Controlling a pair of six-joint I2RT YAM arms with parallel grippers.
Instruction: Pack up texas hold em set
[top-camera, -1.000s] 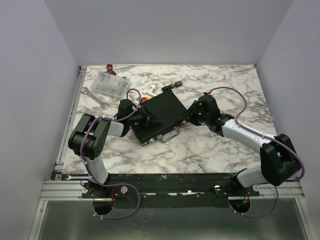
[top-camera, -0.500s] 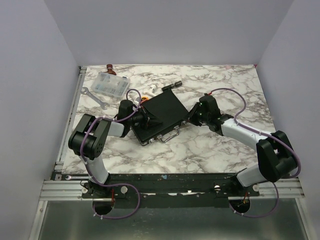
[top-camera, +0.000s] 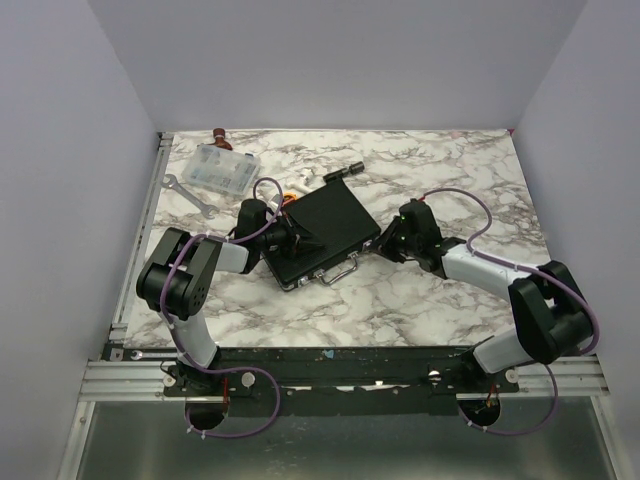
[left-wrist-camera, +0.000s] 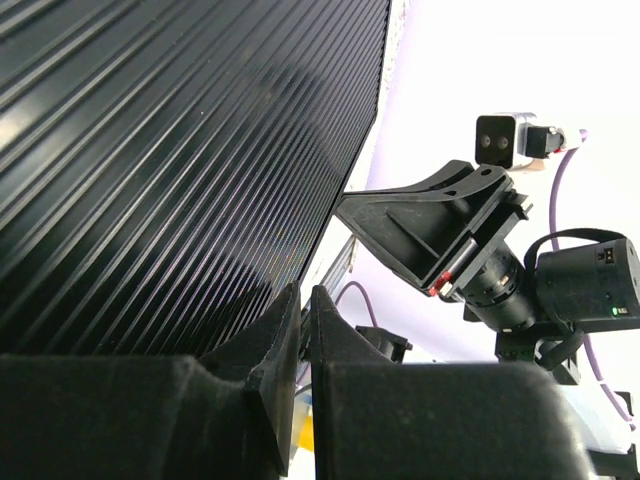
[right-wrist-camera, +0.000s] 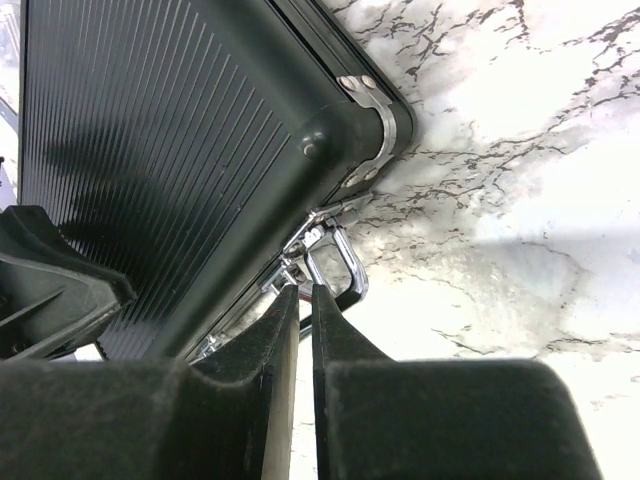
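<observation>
The black briefcase (top-camera: 322, 232) of the set lies shut, slanted, mid-table, its silver handle (top-camera: 340, 272) toward the near side. Its ribbed lid fills the left wrist view (left-wrist-camera: 170, 150) and shows in the right wrist view (right-wrist-camera: 170, 150), with a silver corner clasp (right-wrist-camera: 370, 125) and the handle loop (right-wrist-camera: 335, 265). My left gripper (top-camera: 296, 240) is shut and empty, pressed against the lid's left part. My right gripper (top-camera: 381, 247) is shut and empty, its tips by the case's right near corner just short of the handle. Chips and card boxes are hidden; a bit of red and yellow (top-camera: 291, 198) shows behind the case.
A clear plastic box (top-camera: 221, 168) and a silver wrench (top-camera: 188, 194) lie at the far left. A small red-brown object (top-camera: 219, 134) sits at the far left edge. A black knob (top-camera: 354, 168) lies just behind the case. White walls surround the marble table (top-camera: 450, 190).
My right gripper has moved down and closed by the case's right near corner, shifting only slightly toward the near side. The left arm and the case have stayed put.
</observation>
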